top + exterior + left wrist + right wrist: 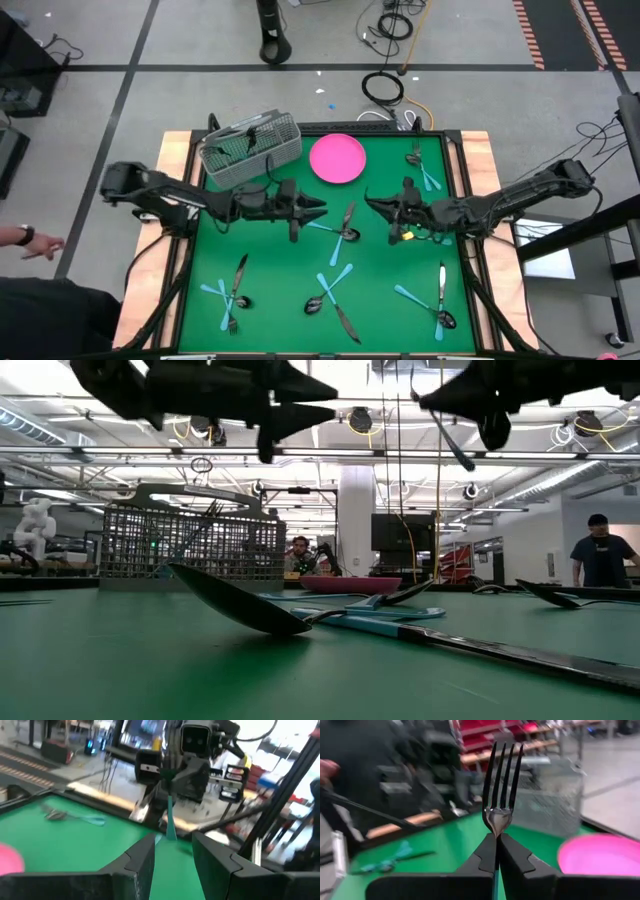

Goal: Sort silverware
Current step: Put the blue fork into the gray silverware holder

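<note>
Nearest in the low view, a dark metal spoon lies bowl-forward on the green table mat, crossed over a light blue plastic-handled utensil. More crossed pairs of loose silverware are scattered over the mat's near half. Above mid-table, the right gripper is pinched tight on a fork with dark metal tines and a light blue handle, held upright. Facing it, the left gripper holds its fingers apart with nothing between them, aligned on the blue handle hanging beneath. A handover appears to be in hand: the left fingers should straddle the handle squarely and close firmly before the right releases, or the fork may drop. Beyond stand the grey wire-mesh basket, already holding utensils, and the pink round plate.
</note>
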